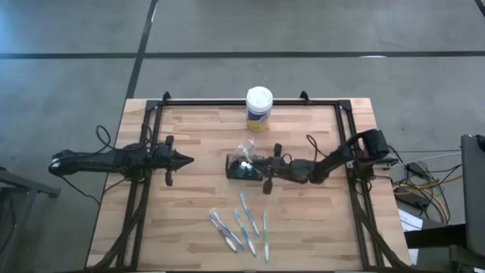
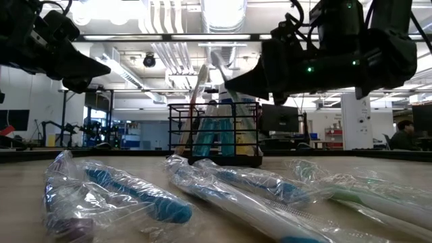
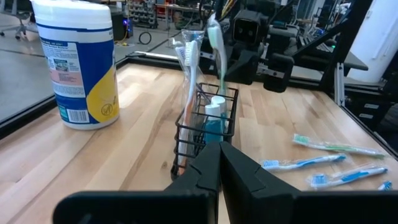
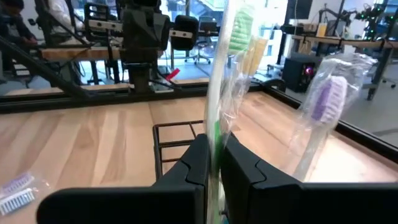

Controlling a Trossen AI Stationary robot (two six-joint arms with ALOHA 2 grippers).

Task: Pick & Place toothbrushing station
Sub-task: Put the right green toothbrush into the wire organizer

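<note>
We see the black wire caddy (image 1: 244, 167) at mid-counter (image 1: 197, 220), the right claw (image 4: 214, 163) directly above it pinching a wrapped green toothbrush (image 4: 239, 28) standing in it. Well apart from the caddy, the left claw (image 1: 188, 160) hangs pressed together; wrapped toothbrushes (image 1: 241, 226) lie near the caddy.

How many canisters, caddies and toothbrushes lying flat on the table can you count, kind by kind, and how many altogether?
Canister: 1
Caddy: 1
Toothbrushes lying flat: 5, as far as the high view shows, since two overlap
Total: 7
</note>
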